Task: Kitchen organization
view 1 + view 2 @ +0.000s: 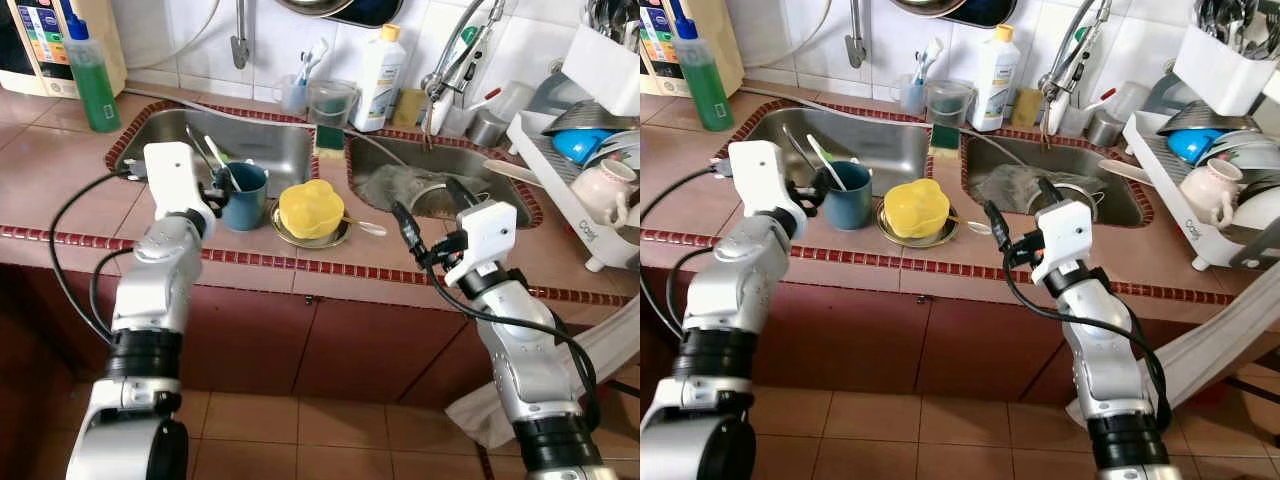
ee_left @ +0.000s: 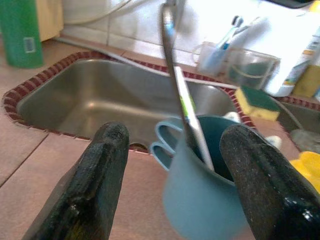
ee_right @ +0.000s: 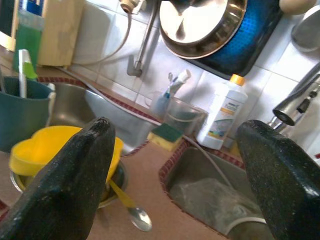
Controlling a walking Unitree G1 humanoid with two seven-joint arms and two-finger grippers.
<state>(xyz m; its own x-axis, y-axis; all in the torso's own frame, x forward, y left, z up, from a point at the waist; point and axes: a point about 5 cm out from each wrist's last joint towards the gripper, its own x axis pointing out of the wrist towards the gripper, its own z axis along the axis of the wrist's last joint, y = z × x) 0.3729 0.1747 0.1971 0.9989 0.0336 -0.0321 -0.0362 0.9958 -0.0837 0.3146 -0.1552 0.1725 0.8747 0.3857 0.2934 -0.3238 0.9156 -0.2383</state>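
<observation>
- The left gripper (image 2: pixel 172 175) stands wide apart, its two black fingers (image 2: pixel 90 185) straddling the approach to the blue mug (image 1: pixel 244 196) without touching it; the mug sits just ahead of the tips, on the counter at the near edge of the left sink (image 1: pixel 265 140).
- Utensils (image 2: pixel 187 115) stand in the mug, leaning up and out past its rim, directly in the gripper's line.
- Step in hand, as I judge it: lining up to take the mug as part of tidying the counter. The next move calls for easing forward until the mug body sits between the fingers, then closing, keeping clear of the handle (image 2: pixel 162 145) that faces the gripper's left finger side.
- Just beyond the mug, on the gripper's right, a yellow container (image 1: pixel 311 208) rests in a small metal bowl (image 1: pixel 335 238), with a spoon (image 1: pixel 366 227) lying beside it.
- The right gripper (image 3: pixel 175 170) is also spread wide and holds nothing; it hovers near the front edge of the right sink (image 1: pixel 420 170), with the yellow container off to its left.
- Pose: the left arm reaches forward with the wrist level over the counter edge; the right arm is bent up from below, forearm angled toward the sinks.
- Farther off to the right stands a dish rack (image 1: pixel 590 200) loaded with crockery.
</observation>
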